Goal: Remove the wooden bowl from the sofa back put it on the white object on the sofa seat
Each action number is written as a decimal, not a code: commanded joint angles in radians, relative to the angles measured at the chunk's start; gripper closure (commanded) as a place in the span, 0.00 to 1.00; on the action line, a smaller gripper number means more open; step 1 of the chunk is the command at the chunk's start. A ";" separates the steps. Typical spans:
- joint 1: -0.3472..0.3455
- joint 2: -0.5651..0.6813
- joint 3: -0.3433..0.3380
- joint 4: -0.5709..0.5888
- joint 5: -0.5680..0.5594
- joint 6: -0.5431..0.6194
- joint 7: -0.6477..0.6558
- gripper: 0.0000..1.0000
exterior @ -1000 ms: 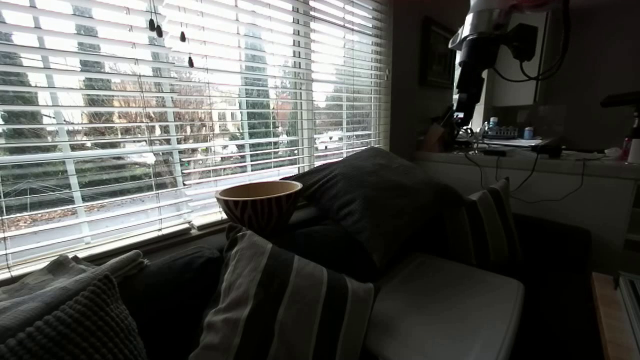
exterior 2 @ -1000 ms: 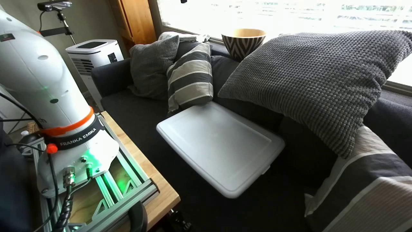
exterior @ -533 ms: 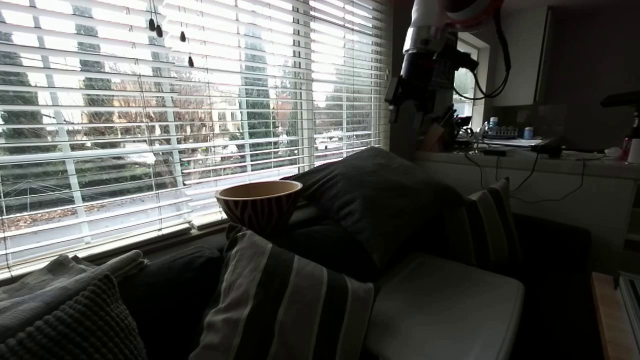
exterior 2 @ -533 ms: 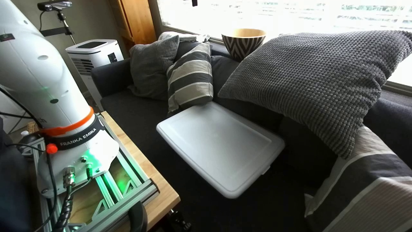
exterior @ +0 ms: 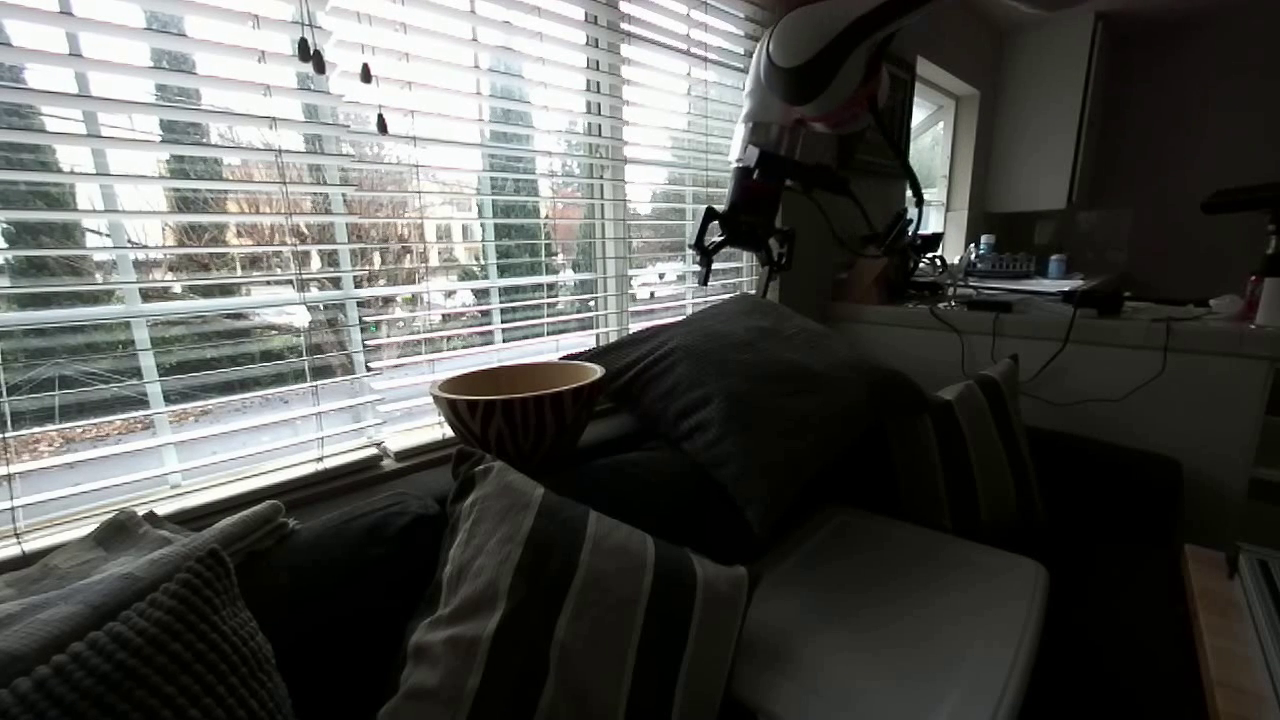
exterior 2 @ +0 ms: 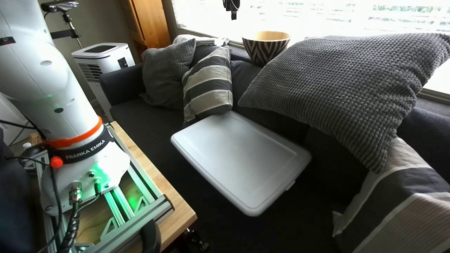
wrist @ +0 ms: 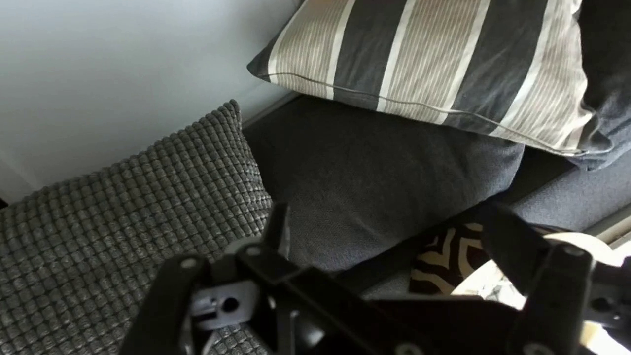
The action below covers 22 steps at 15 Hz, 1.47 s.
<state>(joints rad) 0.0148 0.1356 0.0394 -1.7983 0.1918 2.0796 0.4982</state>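
The wooden bowl (exterior: pixel 518 412) is outside my jaws, which hang spread and empty: it lies below them, toward the wrist view's lower right, partly behind one finger (wrist: pixel 510 244). It sits upright on the sofa back (wrist: pixel 574 202).

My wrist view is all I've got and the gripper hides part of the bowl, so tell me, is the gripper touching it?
Observer: No, in both exterior views a gap shows between the gripper and the wooden bowl.
Operator: Is the wooden bowl upright?
Observer: Yes, in both exterior views it opens upward.
Operator: My picture cuts off the white object. What lies beyond its edge?
Observer: In an exterior view, dark sofa seat shows between it and the wooden table.
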 commanded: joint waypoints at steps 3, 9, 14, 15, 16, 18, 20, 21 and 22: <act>0.053 0.271 -0.028 0.279 -0.048 0.056 0.150 0.00; 0.129 0.474 -0.075 0.507 -0.135 0.026 0.338 0.00; 0.123 0.462 -0.067 0.476 -0.116 0.066 0.307 0.00; 0.123 0.462 -0.068 0.481 -0.116 0.063 0.307 0.00; 0.122 0.462 -0.069 0.485 -0.117 0.058 0.307 0.00; 0.122 0.462 -0.070 0.489 -0.117 0.052 0.307 0.00; 0.122 0.463 -0.070 0.489 -0.117 0.052 0.307 0.00; 0.122 0.463 -0.070 0.489 -0.117 0.052 0.307 0.00; 0.120 0.483 -0.066 0.512 -0.104 0.055 0.318 0.00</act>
<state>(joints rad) 0.1352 0.5975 -0.0280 -1.3127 0.0735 2.1350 0.8057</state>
